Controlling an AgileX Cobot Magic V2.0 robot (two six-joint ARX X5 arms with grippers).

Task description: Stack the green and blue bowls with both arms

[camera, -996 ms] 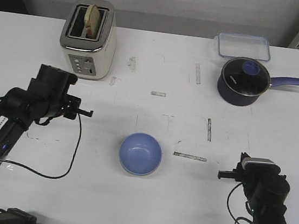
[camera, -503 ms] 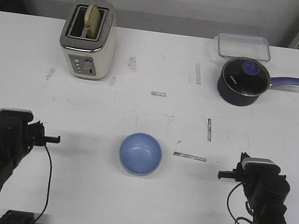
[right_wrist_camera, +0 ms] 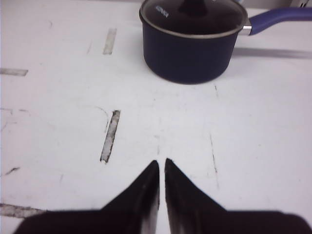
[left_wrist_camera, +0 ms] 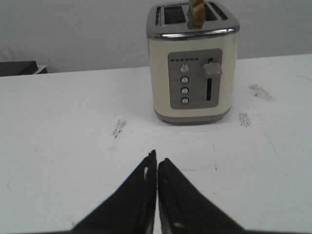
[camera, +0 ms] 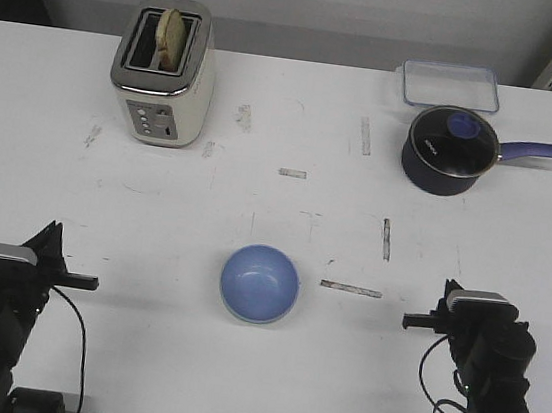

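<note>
At the lower left of the frame the left gripper point(left_wrist_camera: 157, 168) has its jaws together, holding nothing. A toaster point(camera: 164, 72) stands at the upper left of the white worktop point(camera: 297, 118). The blue bowl point(camera: 259, 283) sits low in the centre, well apart from both arms. At the lower right, the right gripper point(right_wrist_camera: 161, 169) also has its jaws together.

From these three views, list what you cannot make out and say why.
- Green bowl: no view shows it apart; whether it sits under the blue bowl cannot be told.
- Saucepan contents: hidden by its lid, both views.
- Toaster button labels: too small, left wrist view.
- Saucepan handle: cut by the right wrist view's edge.
</note>
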